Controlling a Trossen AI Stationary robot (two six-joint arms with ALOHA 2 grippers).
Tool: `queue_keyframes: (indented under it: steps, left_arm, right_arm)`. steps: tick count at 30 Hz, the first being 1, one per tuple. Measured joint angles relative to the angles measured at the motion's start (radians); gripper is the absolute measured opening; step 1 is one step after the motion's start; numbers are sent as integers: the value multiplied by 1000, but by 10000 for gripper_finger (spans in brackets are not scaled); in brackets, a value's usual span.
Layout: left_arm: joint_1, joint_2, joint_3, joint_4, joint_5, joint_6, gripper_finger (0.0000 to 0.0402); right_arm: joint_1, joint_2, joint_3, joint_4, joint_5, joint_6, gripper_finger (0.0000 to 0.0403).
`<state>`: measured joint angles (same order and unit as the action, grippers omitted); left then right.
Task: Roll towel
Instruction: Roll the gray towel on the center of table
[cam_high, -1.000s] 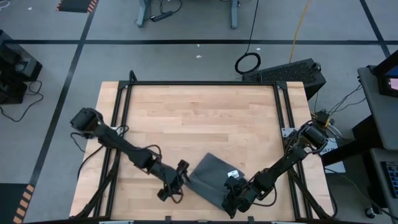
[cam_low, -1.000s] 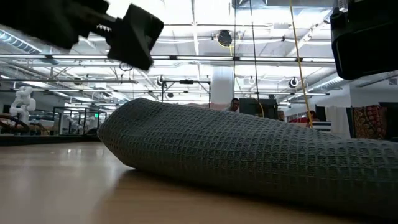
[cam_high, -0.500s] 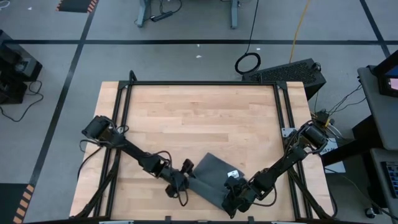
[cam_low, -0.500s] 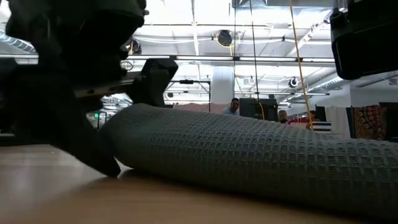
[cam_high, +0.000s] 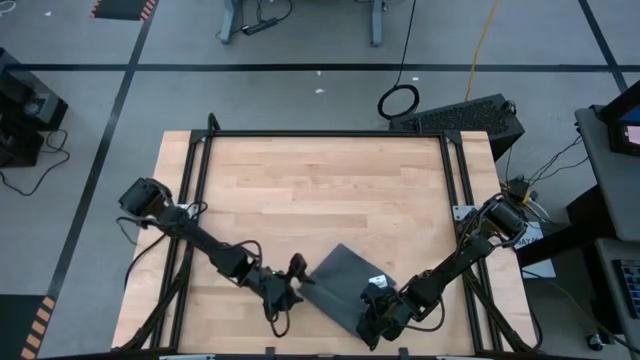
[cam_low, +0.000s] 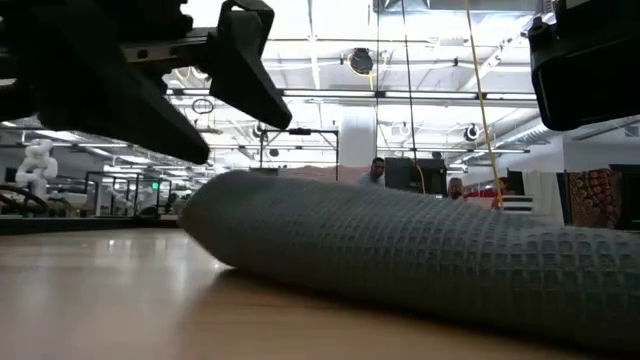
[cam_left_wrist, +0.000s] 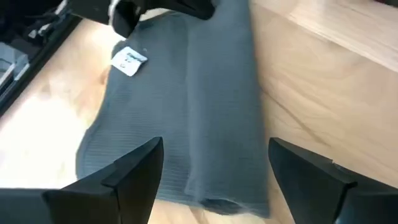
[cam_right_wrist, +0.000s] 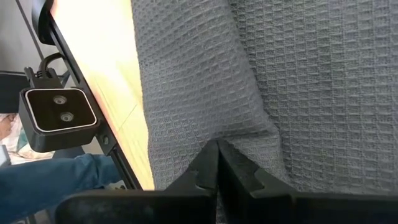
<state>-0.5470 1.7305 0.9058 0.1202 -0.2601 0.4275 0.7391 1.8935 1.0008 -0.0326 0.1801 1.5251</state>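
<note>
Robotics lab: taped floor (cam_high: 120, 90), ceiling trusses (cam_low: 400, 95), white humanoid (cam_low: 36, 160)

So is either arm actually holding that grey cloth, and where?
The right end effector pinches the towel at its near edge. The left end effector is open at the other end, holding nothing.

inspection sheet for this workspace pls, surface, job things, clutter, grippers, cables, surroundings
surface: pale wooden table top in a black metal frame, bare apart from the cloth.
job's things: dark grey waffle-weave towel with a small white tag, lying folded near the table's front edge, between the two arms.
clutter: nothing seen on the table.
grippers: left gripper open, its fingers either side of the towel's end, above it in the low view; right gripper shut, pinching a fold of the towel.
cables: yellow cable and a black coiled cable on the floor beyond the table; wires at the right arm's base.
surroundings: grey floor with black tape lines; people far off in the low view.
</note>
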Motion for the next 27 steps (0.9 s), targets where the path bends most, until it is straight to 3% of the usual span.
queue_keyframes:
  steps: [10, 16, 22, 27]
  left_arm:
    - [-4, 89, 0, 28, 63, 95, 271]
    - [17, 129, -1, 45, 58, 110, 238]
    - [32, 129, -1, 117, 49, 145, 233]
    - [59, 143, 0, 76, 131, 93, 233]
  right_arm:
    - [-2, 0, -1, 5, 0, 0, 0]
    - [-2, 0, -1, 6, 0, 0, 0]
    - [-2, 0, -1, 7, -1, -6, 0]
    - [-2, 0, 0, 7, -2, -13, 0]
